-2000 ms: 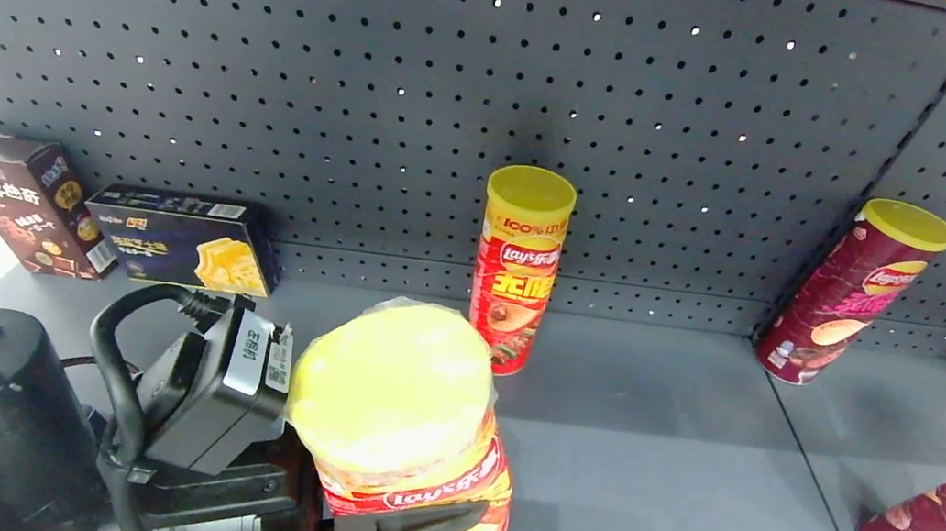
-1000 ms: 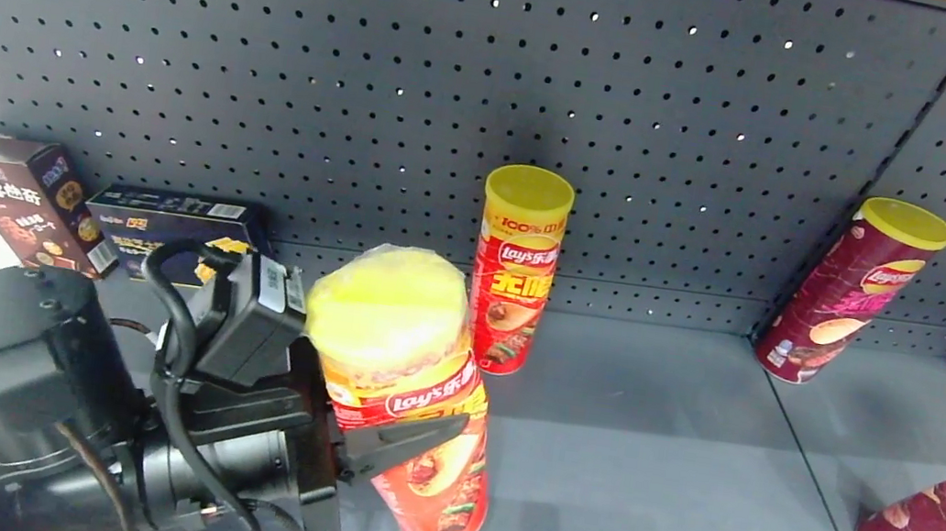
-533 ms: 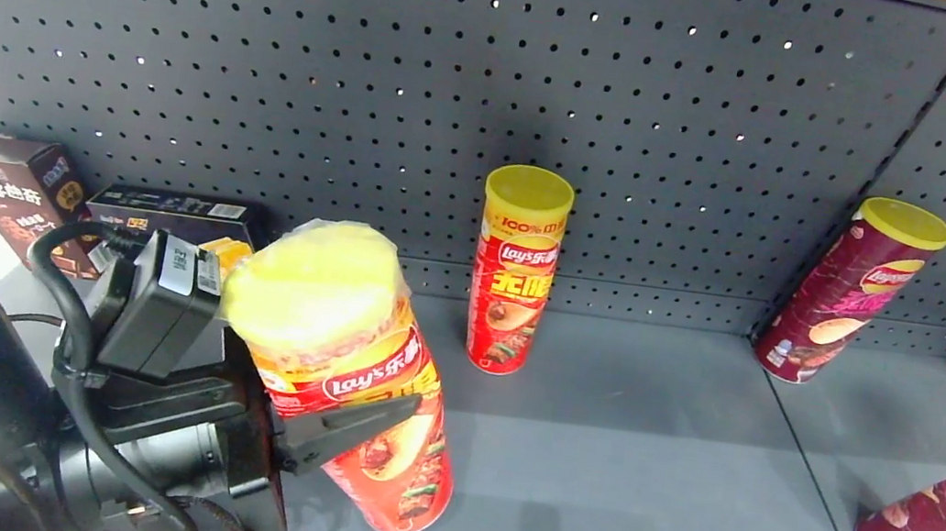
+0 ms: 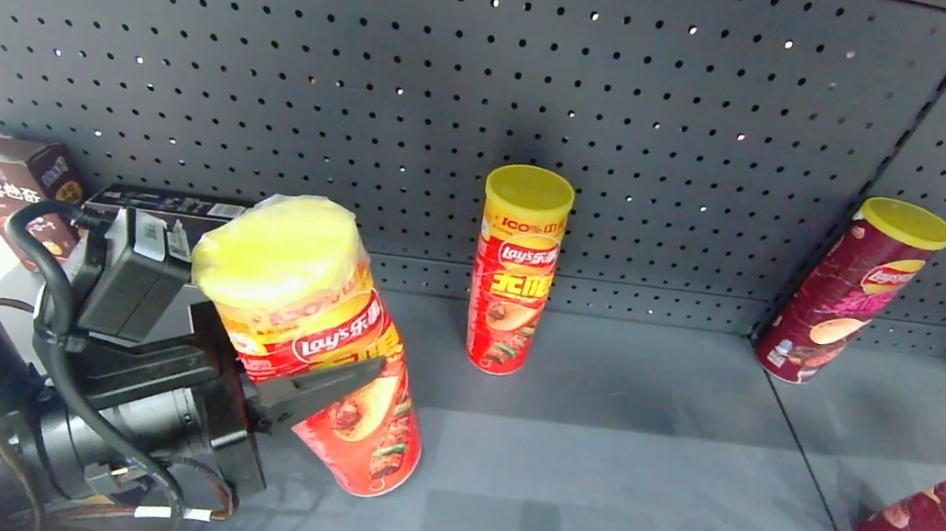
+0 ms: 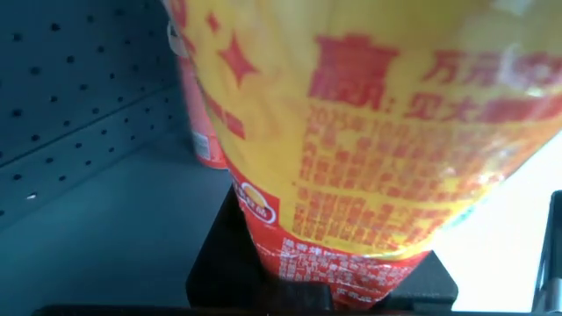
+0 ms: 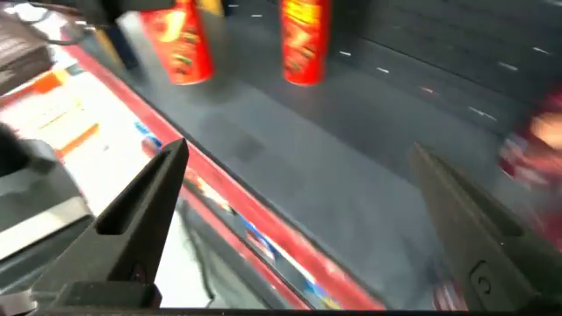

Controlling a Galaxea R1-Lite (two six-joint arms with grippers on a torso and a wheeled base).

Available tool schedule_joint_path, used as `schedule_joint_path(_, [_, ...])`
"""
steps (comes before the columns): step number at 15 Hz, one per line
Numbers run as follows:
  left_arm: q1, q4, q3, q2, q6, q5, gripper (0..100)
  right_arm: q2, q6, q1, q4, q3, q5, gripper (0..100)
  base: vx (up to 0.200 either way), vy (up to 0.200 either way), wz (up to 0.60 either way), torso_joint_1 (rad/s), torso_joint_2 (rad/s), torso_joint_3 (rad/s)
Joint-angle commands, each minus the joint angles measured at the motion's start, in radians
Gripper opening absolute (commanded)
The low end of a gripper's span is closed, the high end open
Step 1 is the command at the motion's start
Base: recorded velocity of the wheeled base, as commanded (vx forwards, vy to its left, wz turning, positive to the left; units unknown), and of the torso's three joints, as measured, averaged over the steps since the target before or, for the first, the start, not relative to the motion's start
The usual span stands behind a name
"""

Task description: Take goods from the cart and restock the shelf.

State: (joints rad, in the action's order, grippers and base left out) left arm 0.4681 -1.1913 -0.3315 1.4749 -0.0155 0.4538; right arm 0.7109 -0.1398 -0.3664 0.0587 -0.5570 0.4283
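My left gripper [image 4: 308,370] is clamped on the can [image 4: 296,305], with its fingers around the middle of the can body. The can is tilted: its lid leans left of the upright can [image 4: 516,272], and its base is low over the shelf [image 4: 638,474]. I cannot tell whether the base touches the shelf. The can is in front of and to the left of the upright can, near it but not touching. My right gripper [image 6: 299,151] is spread wide and holds nothing. It hangs off the shelf's front edge, forward of the upright can.

Step in hand, in my judgement: placing the can on the shelf.

The next move calls for:
1. Bring the can vertical.
2. Seat its base flat on the shelf.
3. Release only when the can stands on its own, then back the fingers off without dragging it.

The boxes [image 4: 12,182] left of the upright can lie close behind my wrist, so clearance there looks small. A maroon can [image 4: 849,291] stands near the back panel, well to the right of the upright can.
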Motion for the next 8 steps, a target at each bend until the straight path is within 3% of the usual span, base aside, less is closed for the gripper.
schedule_joint_path(1, [-0.009,-0.001,0.005,-0.002,0.0,0.0,0,0.233,-0.003,-0.134,0.099,-0.066,-0.069,100,0.0,0.0,0.0,0.0,0.0,0.0])
schedule_joint_path(3, [-0.009,-0.001,-0.004,0.004,0.0,0.0,0,0.34,-0.001,-0.209,0.128,-0.153,-0.157,100,0.0,0.0,0.0,0.0,0.0,0.0])
schedule_joint_path(8, [-0.011,0.001,-0.008,0.001,0.0,0.006,0,0.552,-0.001,-0.215,0.124,-0.336,-0.171,100,0.0,0.0,0.0,0.0,0.0,0.0])
